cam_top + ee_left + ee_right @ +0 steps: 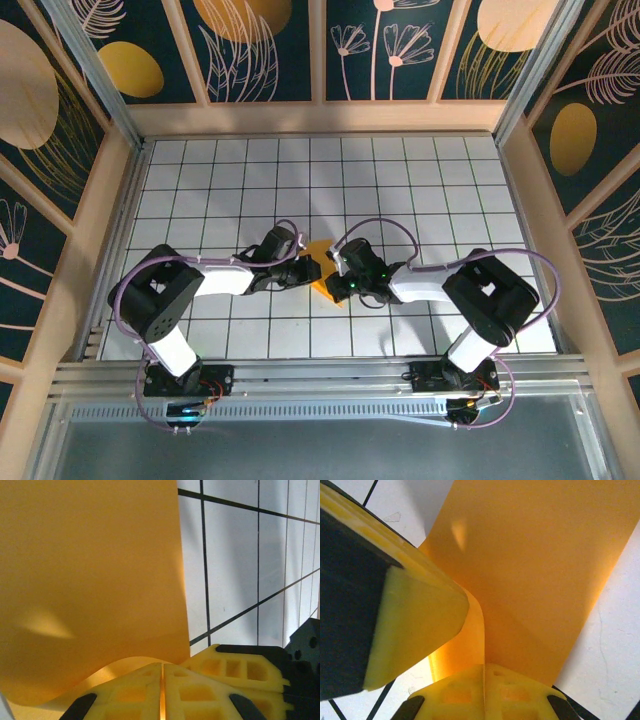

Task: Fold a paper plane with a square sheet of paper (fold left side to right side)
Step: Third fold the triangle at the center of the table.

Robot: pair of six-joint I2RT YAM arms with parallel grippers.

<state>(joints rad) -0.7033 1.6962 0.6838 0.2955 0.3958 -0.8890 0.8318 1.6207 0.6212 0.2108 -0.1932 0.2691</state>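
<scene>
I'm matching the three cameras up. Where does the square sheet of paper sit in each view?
Top external: square sheet of paper mid-picture, over the white gridded table.
Left wrist: left and centre, above the left fingers.
Right wrist: centre to upper right, above the right fingers.
Shared landmark: the table's black grid lines.

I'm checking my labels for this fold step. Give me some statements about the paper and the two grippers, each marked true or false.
1. The left gripper is shut on the paper. True.
2. The right gripper is open, away from the paper. False: it is shut on the paper too.
3. The paper lies flat on the table. False: it is curved, pinched by both grippers.
4. The two grippers are close together. True.
5. The paper is blue. False: it is orange-yellow.
</scene>
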